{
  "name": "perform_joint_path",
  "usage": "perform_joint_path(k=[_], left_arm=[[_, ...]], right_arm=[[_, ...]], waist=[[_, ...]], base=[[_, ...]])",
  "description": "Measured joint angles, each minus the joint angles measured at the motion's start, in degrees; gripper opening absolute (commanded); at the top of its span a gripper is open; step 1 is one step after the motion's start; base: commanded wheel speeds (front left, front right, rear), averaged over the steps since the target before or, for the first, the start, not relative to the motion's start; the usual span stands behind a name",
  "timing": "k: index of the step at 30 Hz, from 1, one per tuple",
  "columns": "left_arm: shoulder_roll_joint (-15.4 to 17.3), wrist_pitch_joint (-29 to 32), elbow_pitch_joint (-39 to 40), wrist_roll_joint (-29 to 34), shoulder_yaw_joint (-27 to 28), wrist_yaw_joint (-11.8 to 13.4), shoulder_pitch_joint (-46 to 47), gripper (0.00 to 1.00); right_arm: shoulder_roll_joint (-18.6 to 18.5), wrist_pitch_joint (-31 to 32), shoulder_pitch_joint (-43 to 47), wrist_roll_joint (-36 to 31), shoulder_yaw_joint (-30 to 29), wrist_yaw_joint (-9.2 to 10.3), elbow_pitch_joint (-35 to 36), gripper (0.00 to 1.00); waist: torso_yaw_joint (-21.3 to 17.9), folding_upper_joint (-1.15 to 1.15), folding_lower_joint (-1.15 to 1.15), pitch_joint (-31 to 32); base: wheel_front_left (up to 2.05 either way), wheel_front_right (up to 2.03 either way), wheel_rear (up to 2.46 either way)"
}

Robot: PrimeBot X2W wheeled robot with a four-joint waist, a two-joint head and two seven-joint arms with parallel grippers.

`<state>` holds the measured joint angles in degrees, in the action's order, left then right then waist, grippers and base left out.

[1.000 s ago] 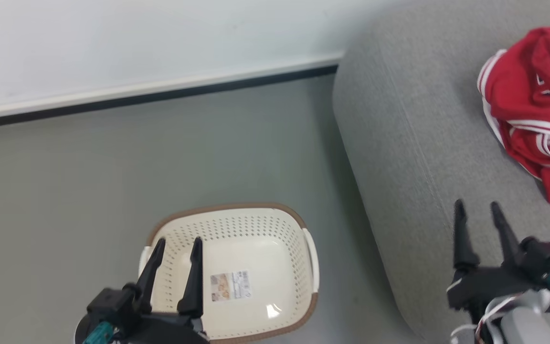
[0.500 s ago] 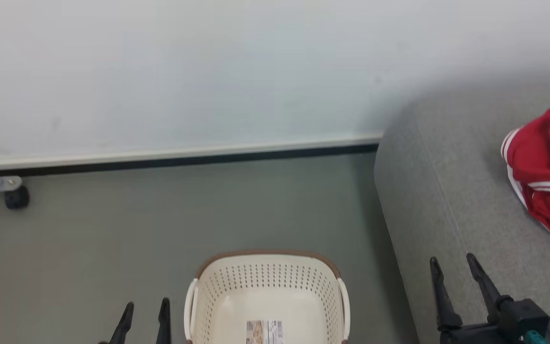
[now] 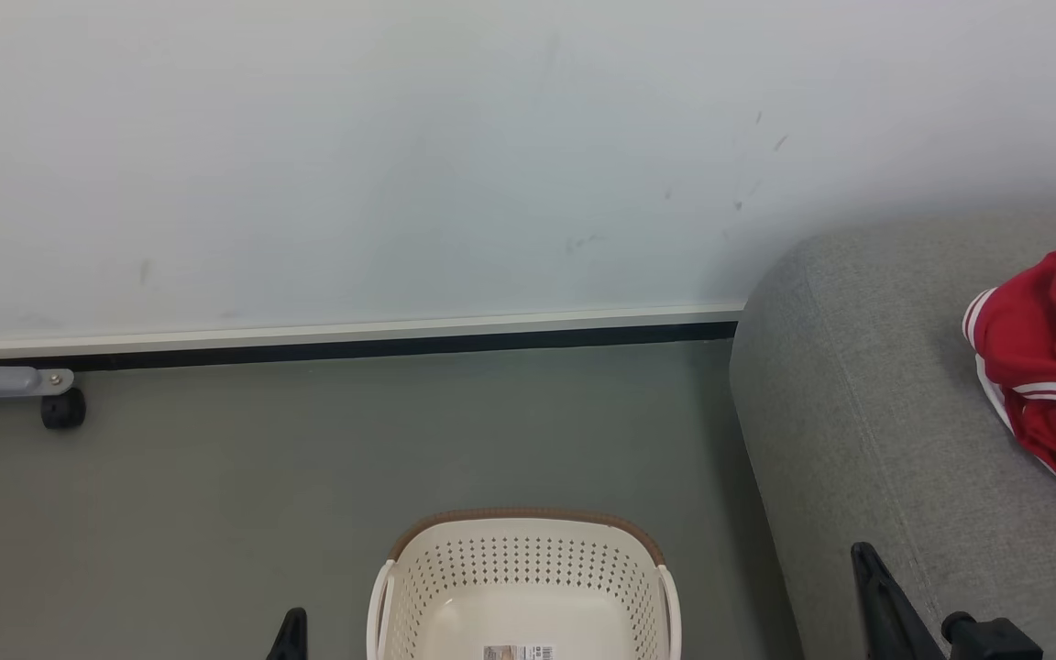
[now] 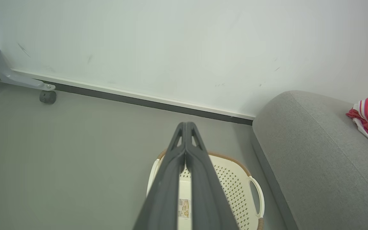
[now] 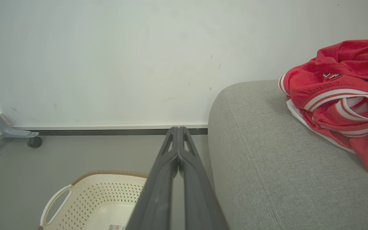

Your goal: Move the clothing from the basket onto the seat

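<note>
basket (image 3: 528,561): lower half cropped. clothing (image 3: 1046,367): red, white-striped, lay crumpled on seat (image 3: 858,431), edge cropped. left gripper (image 4: 185,126), right gripper (image 5: 178,129): fingers met, held nothing.

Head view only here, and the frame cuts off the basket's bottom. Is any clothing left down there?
Observer: The left wrist view looks down into the basket. Its floor carries just a label, though the left gripper hides a strip of it.
Operator: Are the grippers carrying anything?
Observer: No. The left gripper and the right gripper are both shut, fingers pressed together with nothing between them.
</note>
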<state>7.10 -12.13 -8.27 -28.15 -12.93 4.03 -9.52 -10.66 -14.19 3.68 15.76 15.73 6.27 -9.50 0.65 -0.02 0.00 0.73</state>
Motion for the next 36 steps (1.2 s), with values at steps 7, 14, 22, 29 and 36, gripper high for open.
perform_joint_path(k=[7, 14, 22, 29, 36], left_arm=[[-0.22, 1.12, -0.34, -4.41, 1.37, -0.54, 0.14, 0.00], [-0.53, 2.67, -0.85, -8.61, 2.80, -1.10, 1.14, 0.00], [-0.96, 4.25, -1.69, -14.36, 4.27, -2.10, 2.29, 0.00], [-1.26, 5.69, -2.35, -18.84, 5.56, -3.09, 3.17, 0.00], [-1.68, 7.17, -2.98, -23.07, 6.92, -3.72, 4.06, 0.00]], right_arm=[[0.51, 1.29, -0.25, 4.61, -1.83, -0.81, -0.45, 0.00], [1.12, 3.03, -0.77, 10.84, -3.56, -1.81, -1.00, 0.00], [1.79, 4.88, -1.20, 17.38, -5.53, -2.82, -1.78, 0.00], [2.36, 6.58, -2.02, 22.80, -7.23, -3.77, -2.21, 0.00], [3.03, 7.93, -2.52, 28.41, -8.89, -4.82, -2.77, 0.00]], waist=[[-0.06, 0.00, 0.00, -0.08], [-0.11, 0.00, 0.00, -0.15], [-0.17, 0.01, 0.00, -0.21], [-0.21, 0.01, 0.00, -0.27], [-0.26, 0.01, 0.00, -0.33]], base=[[0.00, 0.00, 0.00], [0.00, 0.00, 0.00], [0.00, 0.00, 0.00], [0.00, 0.00, 0.00], [0.00, 0.00, 0.00]])
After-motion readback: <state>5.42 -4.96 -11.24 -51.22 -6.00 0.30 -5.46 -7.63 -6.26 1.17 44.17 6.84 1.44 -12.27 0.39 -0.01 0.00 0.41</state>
